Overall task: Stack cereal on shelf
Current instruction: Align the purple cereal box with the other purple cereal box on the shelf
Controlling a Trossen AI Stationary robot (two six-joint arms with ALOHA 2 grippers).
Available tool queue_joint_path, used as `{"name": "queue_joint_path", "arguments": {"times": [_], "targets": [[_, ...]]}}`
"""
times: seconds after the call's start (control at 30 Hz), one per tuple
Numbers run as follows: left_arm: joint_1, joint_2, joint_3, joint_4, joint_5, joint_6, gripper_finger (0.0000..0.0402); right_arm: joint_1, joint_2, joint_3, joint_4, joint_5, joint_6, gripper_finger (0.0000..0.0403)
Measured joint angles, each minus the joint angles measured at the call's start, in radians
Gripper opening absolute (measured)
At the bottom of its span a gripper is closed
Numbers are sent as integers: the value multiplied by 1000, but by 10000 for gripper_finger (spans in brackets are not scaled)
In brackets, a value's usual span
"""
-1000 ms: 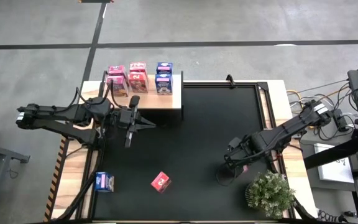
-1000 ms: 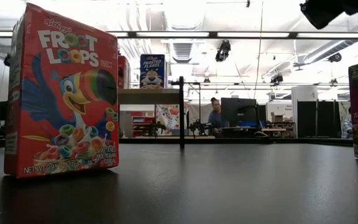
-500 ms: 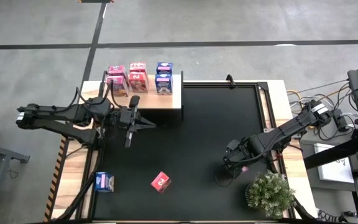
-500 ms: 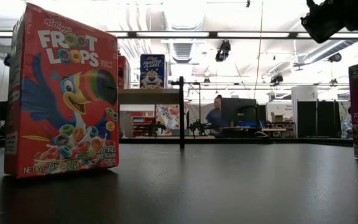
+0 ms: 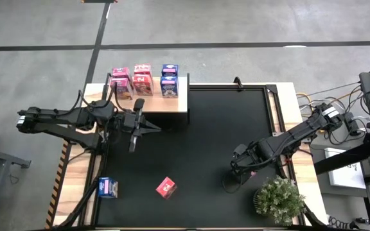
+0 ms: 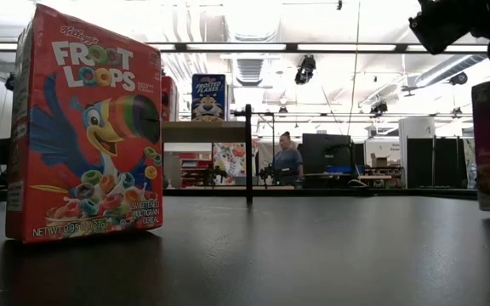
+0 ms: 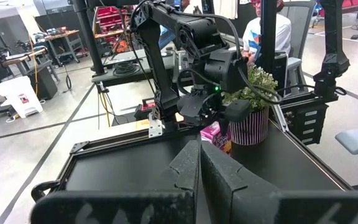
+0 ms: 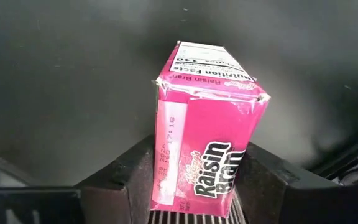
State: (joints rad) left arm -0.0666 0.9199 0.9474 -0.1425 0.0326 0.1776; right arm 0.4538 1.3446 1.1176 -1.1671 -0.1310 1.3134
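The right pincer (image 8: 194, 186) is gripping a pink Raisin Bran box (image 8: 207, 134) between its fingers above the black worktop (image 5: 204, 141), near a potted plant (image 5: 278, 200). The left pincer (image 5: 151, 129) is waiting clenched beside the shelf (image 5: 178, 102).

The high view looks straight down on the whole black table mat (image 5: 198, 141). The low view sits at mat level, close behind a red Froot Loops carton (image 6: 83, 127), facing the room. The left wrist view looks across to the pink Raisin Bran box (image 7: 219, 134), which the right wrist view sees close up (image 8: 207, 143).
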Motion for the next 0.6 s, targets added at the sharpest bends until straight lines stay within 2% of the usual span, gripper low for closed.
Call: {"name": "queue_joint_path", "arguments": {"times": [0.2, 0.37, 0.6], "targets": [[0, 0, 0, 2, 0, 0, 0, -1, -1, 75, -2, 68, -61, 178], [0, -3, 0, 2, 0, 0, 0, -19, -2, 175, -2, 190, -152, 178], [0, -1, 0, 1, 0, -4, 0, -94, -1, 298, 56, 342, -406, 177]]}}
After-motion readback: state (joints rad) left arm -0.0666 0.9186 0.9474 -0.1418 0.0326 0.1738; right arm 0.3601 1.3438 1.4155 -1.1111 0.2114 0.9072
